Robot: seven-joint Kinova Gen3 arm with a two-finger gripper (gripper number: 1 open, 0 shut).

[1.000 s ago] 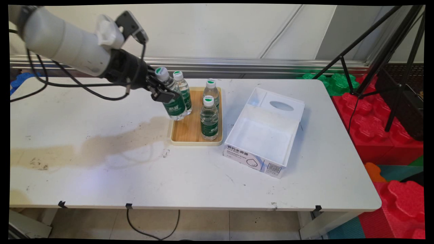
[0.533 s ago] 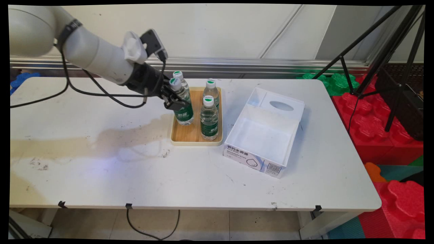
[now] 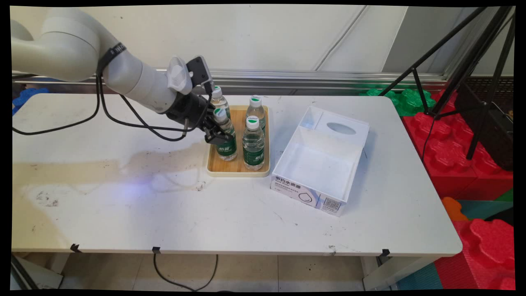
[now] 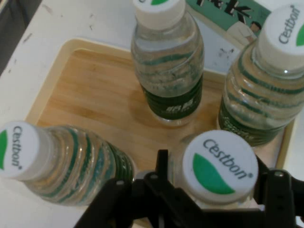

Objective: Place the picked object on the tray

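Arm's shadow runs across the left part of the white tabletop. Arm comes in from upper left, black cables hanging under it. Gripper sits over the left side of the wooden tray, fingers clamped on a held bottle around the middle of its body. Held bottle is upright at the tray's front-left; whether its base touches the tray can't be told from either view.

Hand view: held bottle's Cestbon cap sits between the black linkage at the bottom edge, three other bottles around it on the tray.

Back-left bottle stands just behind the gripper, partly hidden by it. Front-right bottle stands just beside the held one. Back-right bottle stands right behind the front-right one. All have green labels and stand upright.

Right of the tray, close to it, an open white box lies at an angle, printed text and QR code on its near wall, oval cutout in its far panel. Black tripod and red foam blocks are off the tabletop's right end.
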